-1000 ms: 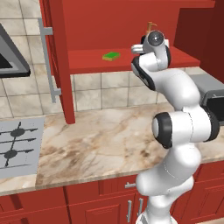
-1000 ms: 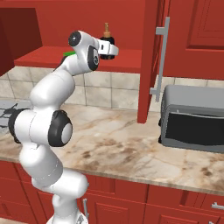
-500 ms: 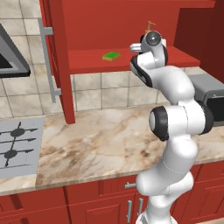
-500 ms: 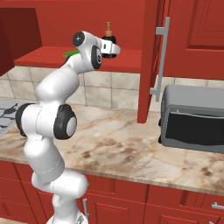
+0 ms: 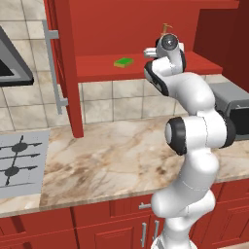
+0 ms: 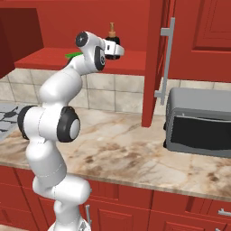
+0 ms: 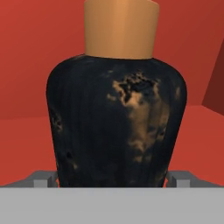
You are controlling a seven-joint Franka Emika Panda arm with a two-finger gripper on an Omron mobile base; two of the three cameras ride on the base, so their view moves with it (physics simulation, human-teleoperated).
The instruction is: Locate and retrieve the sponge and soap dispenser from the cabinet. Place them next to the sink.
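Observation:
The soap dispenser [image 7: 118, 122], a black bottle with a tan pump top, stands on the red shelf of the open cabinet [image 5: 97, 69]. It nearly fills the hand view. My gripper [image 7: 111, 178] is open, with a grey fingertip [image 7: 43, 178] low on each side of the bottle. From the right base view, the gripper [image 6: 115, 48] is at the dispenser [image 6: 112, 32] on the shelf. The green sponge [image 5: 123, 62] lies flat on the same shelf, left of the hand; the arm partly hides the sponge [image 6: 71, 55]. The sink is out of view.
The cabinet door [image 5: 61, 73] stands open at the left with its grey bar handle [image 5: 51, 68]. A grey toaster oven [image 6: 198, 122] sits on the marble counter [image 5: 112, 155] to the right. A stove top [image 5: 19, 160] lies at the left under a range hood [image 5: 12, 63].
The hand has pushed a little further in toward the soap dispenser and the arm's elbow has shifted. The bottle has shifted slightly back, and the sponge has stayed in place on the shelf.

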